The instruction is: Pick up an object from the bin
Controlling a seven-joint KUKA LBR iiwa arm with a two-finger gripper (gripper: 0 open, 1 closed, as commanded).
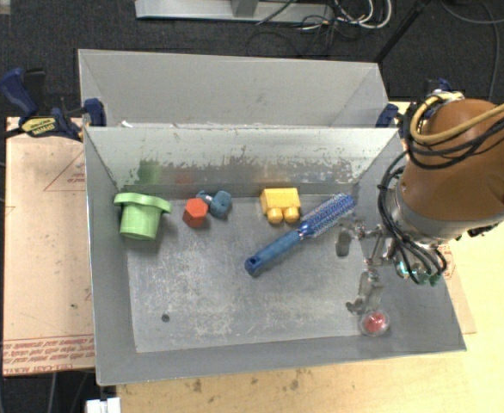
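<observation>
bin [235, 149], grey metal: one. it holds six loose things, all lying on the floor, so you should count the pick as not yet done.

wrist [458, 170], orange-covered: one, coming in from 3 o'clock.

gripper [361, 303]: one, low over the floor at 4 o'clock of the bin. you cannot tell whether it is released or clenched, and nothing is seen in its grasp.

hairbrush [299, 233], blue: one, lying slantwise just off centre, bristle end toward 2 o'clock.

green cup [142, 216], flanged: one, at 10 o'clock.

yellow block [280, 203], two round knobs: one, at 12 o'clock near the back wall.

red block [196, 212]: one, at 11 o'clock.

blue piece [221, 202]: one, just beside the red block, at its 2 o'clock.

small red round thing [374, 323]: one, near the corner at 4 o'clock, just beside the gripper at its 5 o'clock. judge it your likeliest pick. left to do: grasp, lift clear.
</observation>
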